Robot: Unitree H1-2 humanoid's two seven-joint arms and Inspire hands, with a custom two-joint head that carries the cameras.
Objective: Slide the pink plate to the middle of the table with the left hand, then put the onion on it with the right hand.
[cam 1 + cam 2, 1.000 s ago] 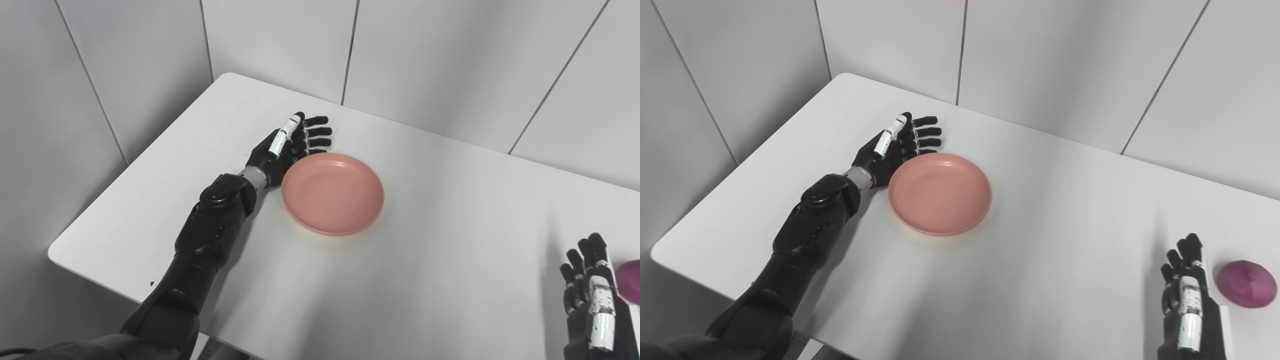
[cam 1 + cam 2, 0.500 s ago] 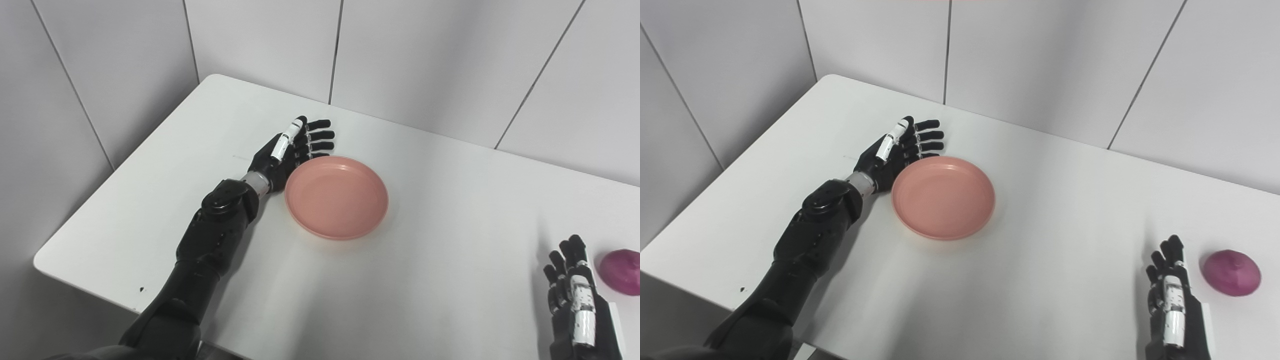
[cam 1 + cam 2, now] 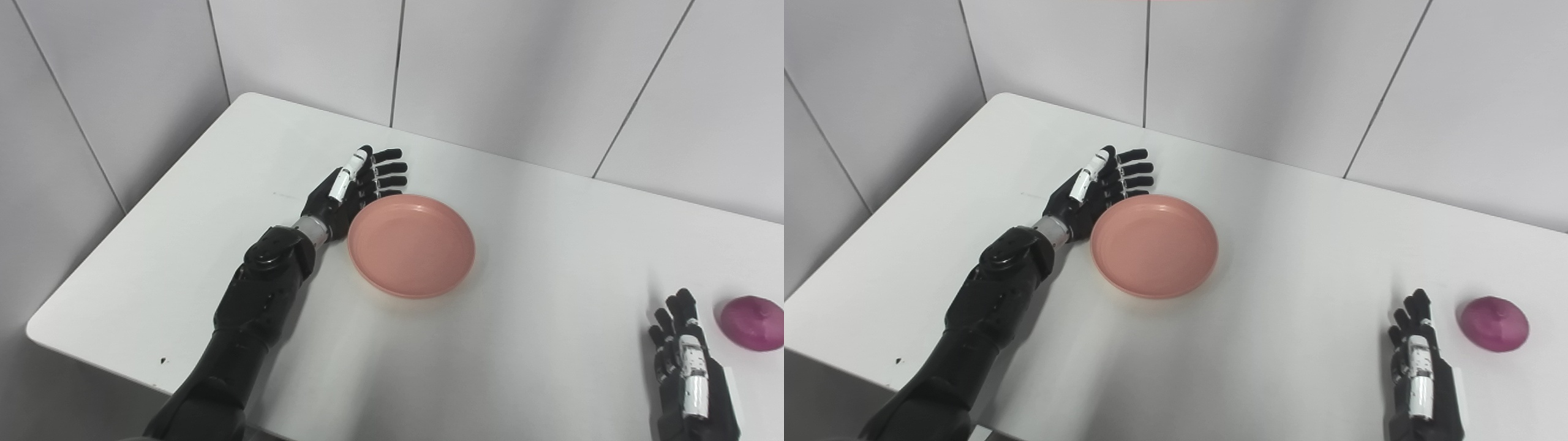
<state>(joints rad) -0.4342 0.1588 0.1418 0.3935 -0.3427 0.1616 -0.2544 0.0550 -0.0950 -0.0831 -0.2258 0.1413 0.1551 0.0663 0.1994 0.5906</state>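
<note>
A round pink plate (image 3: 411,245) lies empty on the white table (image 3: 539,257), left of the table's middle. My left hand (image 3: 355,186) is open, fingers straight, its palm edge resting against the plate's far-left rim. A purple onion (image 3: 1494,323) sits on the table near the right edge. My right hand (image 3: 1418,369) is open at the bottom right, fingers spread, a little to the left of the onion and apart from it.
Grey panelled walls (image 3: 490,67) close in the table at the back and on the left. The table's near-left corner (image 3: 37,318) drops off beside my left arm. A small dark speck (image 3: 162,361) marks the front edge.
The whole picture except the left arm and plate has shifted left, so the camera has turned right and more of the onion shows. The left hand and plate look unchanged relative to each other; the right hand stays low.
</note>
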